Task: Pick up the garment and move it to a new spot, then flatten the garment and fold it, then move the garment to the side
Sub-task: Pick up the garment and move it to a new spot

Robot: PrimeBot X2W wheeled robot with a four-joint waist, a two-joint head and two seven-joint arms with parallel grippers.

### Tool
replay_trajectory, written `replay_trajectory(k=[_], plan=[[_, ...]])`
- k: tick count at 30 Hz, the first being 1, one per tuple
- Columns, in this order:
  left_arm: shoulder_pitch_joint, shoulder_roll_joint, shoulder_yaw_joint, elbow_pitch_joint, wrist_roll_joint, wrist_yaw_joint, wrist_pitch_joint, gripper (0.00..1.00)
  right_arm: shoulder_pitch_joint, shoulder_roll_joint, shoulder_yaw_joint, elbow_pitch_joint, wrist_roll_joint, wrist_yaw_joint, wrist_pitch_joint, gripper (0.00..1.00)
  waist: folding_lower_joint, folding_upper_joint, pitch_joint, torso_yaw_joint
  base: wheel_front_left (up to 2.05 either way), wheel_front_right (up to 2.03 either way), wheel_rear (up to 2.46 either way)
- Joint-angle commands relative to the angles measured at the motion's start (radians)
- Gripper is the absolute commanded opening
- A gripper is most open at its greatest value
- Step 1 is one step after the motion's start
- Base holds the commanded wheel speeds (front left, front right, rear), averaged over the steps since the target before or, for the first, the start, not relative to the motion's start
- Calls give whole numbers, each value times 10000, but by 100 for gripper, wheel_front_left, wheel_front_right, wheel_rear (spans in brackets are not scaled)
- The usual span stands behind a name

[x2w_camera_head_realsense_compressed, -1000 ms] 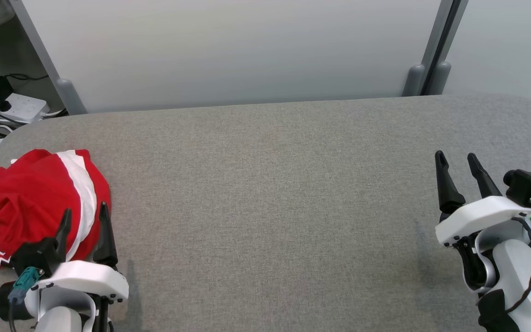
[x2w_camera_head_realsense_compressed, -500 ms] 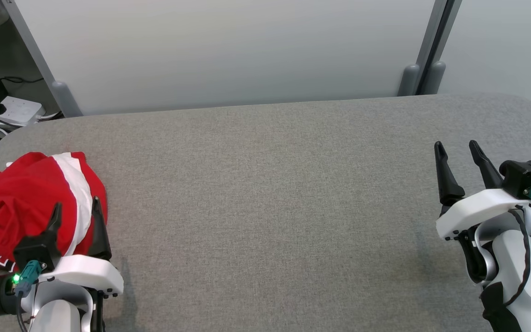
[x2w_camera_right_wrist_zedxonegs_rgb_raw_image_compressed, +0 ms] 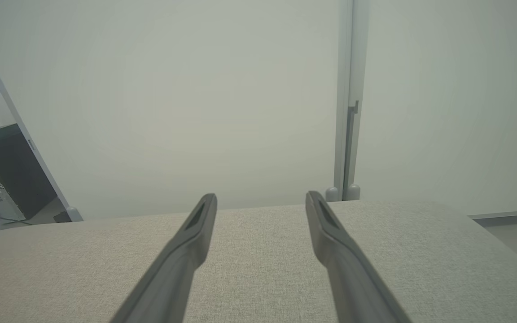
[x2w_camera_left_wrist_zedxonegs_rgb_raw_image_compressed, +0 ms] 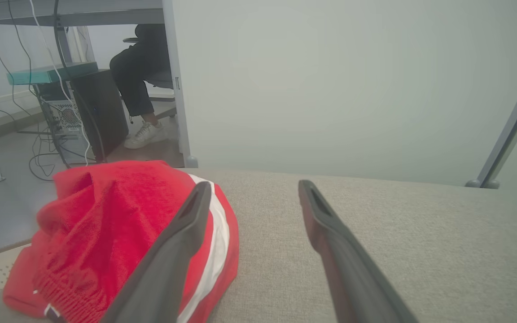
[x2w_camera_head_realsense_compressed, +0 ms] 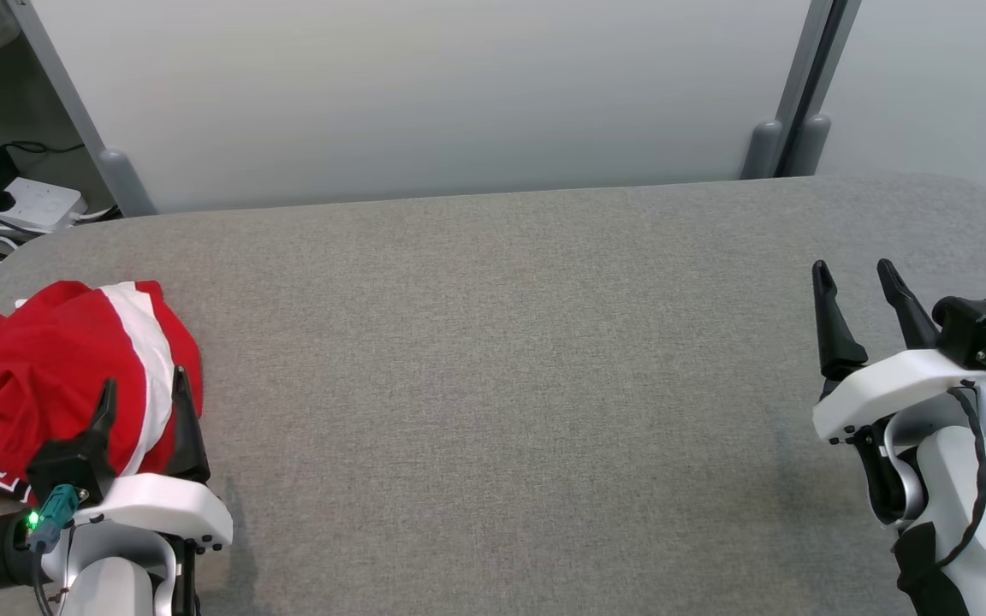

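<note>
Red garment, crumpled at the table's left edge, looks soft and light; I would pinch a raised fold. Left gripper hangs open and empty at its near edge; right gripper is open and empty too.

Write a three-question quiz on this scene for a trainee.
1. True or false: the red garment lies flat and folded on the grey table.
2. The right gripper holds: A) the garment; B) nothing; C) the table's edge.
3. Fill in: the left gripper, close to the garment, has its fingers ____ (open or shut).

Key: 1 false, it lies crumpled; 2 B; 3 open.
</note>
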Motion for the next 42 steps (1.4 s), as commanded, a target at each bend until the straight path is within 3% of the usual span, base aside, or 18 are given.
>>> replay_trajectory(k=[1, 9, 15, 28, 34, 42], plan=[[-474, 262, 305, -316, -31, 97, -132, 100, -247, 36, 213, -223, -36, 71, -134, 100, 0, -1, 1, 63, 0, 0, 0], [-422, 252, 253, -263, -23, 112, -132, 100, -236, 35, 654, -377, 28, 71, -134, 100, 0, -1, -2, 798, 0, 0, 0], [-443, 248, 305, -281, -32, 90, -132, 100, -295, 76, 1224, -459, 186, 71, -134, 100, 0, -1, 19, 2077, 0, 0, 0], [-468, 247, 444, -97, 34, 15, -132, 100, -535, 238, 2258, -522, 494, 71, -134, 100, 0, -1, 200, 4118, 0, 0, 0], [-521, 246, 559, 94, -234, -151, -132, 100, -557, 242, 2540, -394, 626, 71, -134, 100, 0, -1, 335, 4403, 0, 0, 0], [-1439, 339, 630, 1188, -986, -877, -132, 100, -711, 65, 2756, -316, 739, 71, -134, 100, 0, -1, 880, 4160, 0, 0, 0]])
